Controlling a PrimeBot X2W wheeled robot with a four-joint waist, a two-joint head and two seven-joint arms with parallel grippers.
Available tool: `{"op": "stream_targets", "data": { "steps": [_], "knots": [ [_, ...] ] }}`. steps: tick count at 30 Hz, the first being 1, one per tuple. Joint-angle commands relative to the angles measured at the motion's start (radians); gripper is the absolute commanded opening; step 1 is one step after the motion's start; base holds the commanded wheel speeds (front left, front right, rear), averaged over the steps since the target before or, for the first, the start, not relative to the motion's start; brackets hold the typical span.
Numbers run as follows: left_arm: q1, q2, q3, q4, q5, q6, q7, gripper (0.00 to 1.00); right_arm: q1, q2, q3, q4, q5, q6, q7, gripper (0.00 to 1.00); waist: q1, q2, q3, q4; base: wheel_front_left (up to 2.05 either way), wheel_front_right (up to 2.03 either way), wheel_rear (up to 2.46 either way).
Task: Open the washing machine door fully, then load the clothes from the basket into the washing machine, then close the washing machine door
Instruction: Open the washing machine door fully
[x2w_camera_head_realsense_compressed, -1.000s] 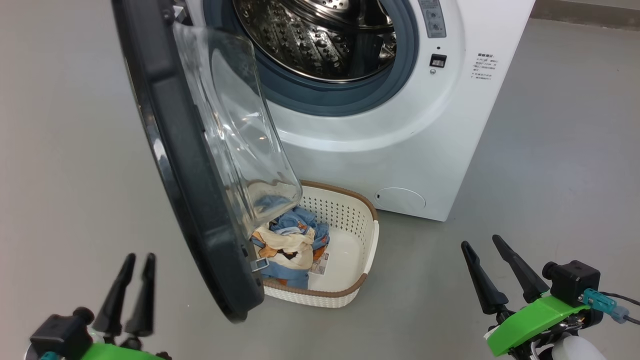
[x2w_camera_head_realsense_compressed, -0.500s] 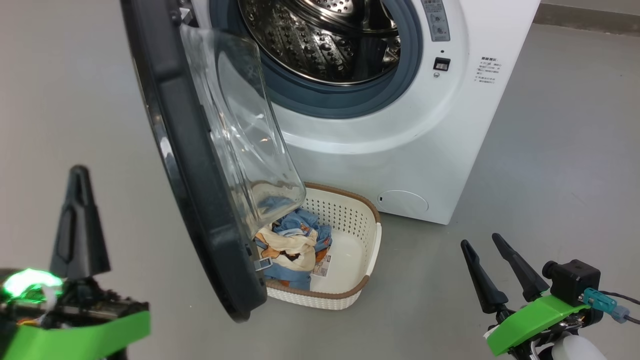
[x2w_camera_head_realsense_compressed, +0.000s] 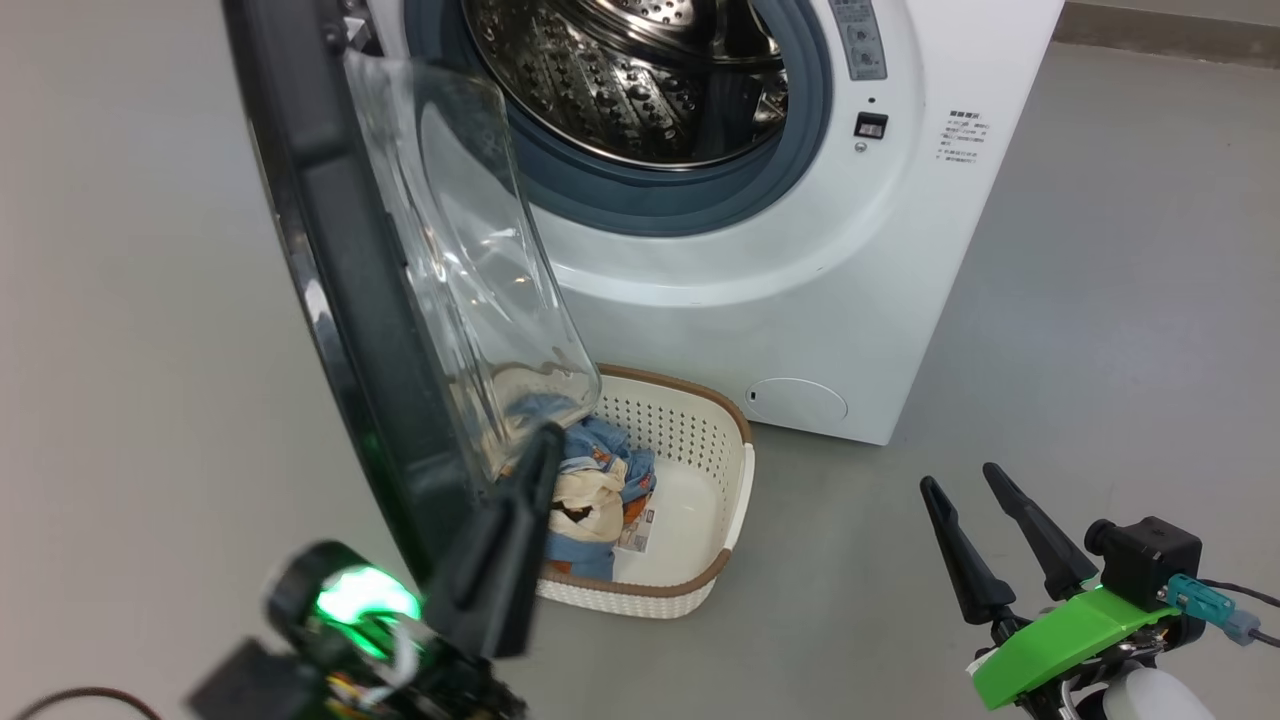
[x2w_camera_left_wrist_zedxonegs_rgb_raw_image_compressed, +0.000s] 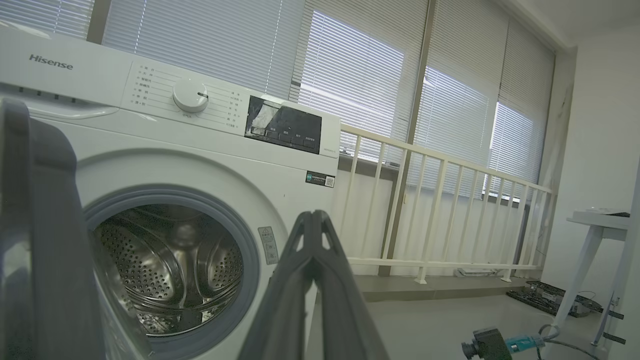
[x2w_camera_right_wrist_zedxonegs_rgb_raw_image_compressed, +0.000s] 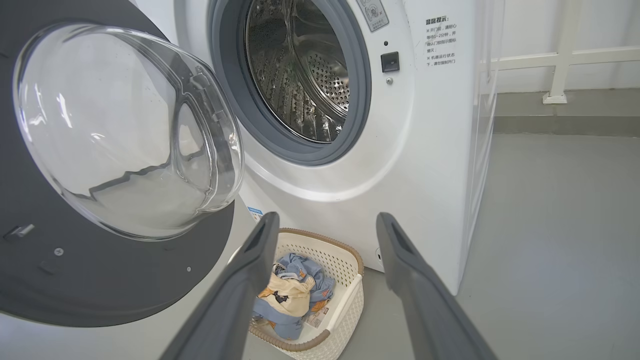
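Washing machine door (x2w_camera_head_realsense_compressed: 370, 300): partly open, glass bulge overhanging basket's left end. Basket (x2w_camera_head_realsense_compressed: 735, 490): on floor (x2w_camera_head_realsense_compressed: 1100, 300), just before washing machine (x2w_camera_head_realsense_compressed: 800, 300) front. Clothes (x2w_camera_head_realsense_compressed: 600, 490): heaped in basket's left end, right end bare.

Left gripper (x2w_camera_head_realsense_compressed: 545, 440): fingers pressed together, empty, tip near door's inner lower edge.

Right gripper (x2w_camera_head_realsense_compressed: 960, 478): fingers spread, empty, well apart from basket.

Judged handling: door stiff, hinged, glossy; push on black ring, not glass. Clothes light, limp; pinch raised cream fold.

Drum (x2w_camera_head_realsense_compressed: 640, 90) shiny steel; door (x2w_camera_head_realsense_compressed: 360, 300) glossy blk ring, clear glass; basket (x2w_camera_head_realsense_compressed: 690, 420) matt plastic, prob.; clothes (x2w_camera_head_realsense_compressed: 598, 478) cloth.
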Motion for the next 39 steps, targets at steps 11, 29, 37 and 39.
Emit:
{"op": "stream_targets", "data": {
  "steps": [11, 29, 37, 39],
  "knots": [
    [-0.008, 0.012, -0.055, 0.292, -0.045, -0.002, -0.019, 0.00, -0.002, -0.009, 0.036, -0.033, -0.006, 0.002, -0.012, 1.00, 0.0000, -0.0001, 0.004, -0.015, 0.00, 0.00, 0.00],
    [-0.067, -0.004, 0.055, 0.538, -0.079, -0.002, -0.049, 0.00, -0.013, -0.008, 0.042, -0.042, -0.010, 0.002, -0.012, 1.00, 0.0000, -0.0001, 0.012, -0.004, 0.00, 0.00, 0.00],
    [-0.056, -0.001, 0.104, 0.544, -0.061, 0.012, -0.050, 0.00, -0.016, -0.006, 0.037, -0.046, -0.012, 0.002, -0.012, 1.00, 0.0000, -0.0001, 0.017, 0.008, 0.00, 0.00, 0.00],
    [-0.044, -0.002, 0.120, 0.532, -0.054, 0.022, -0.050, 0.00, -0.018, -0.004, 0.035, -0.047, -0.014, 0.002, -0.012, 1.00, 0.0000, -0.0001, 0.019, 0.013, 0.00, 0.00, 0.00]
  ]
}}
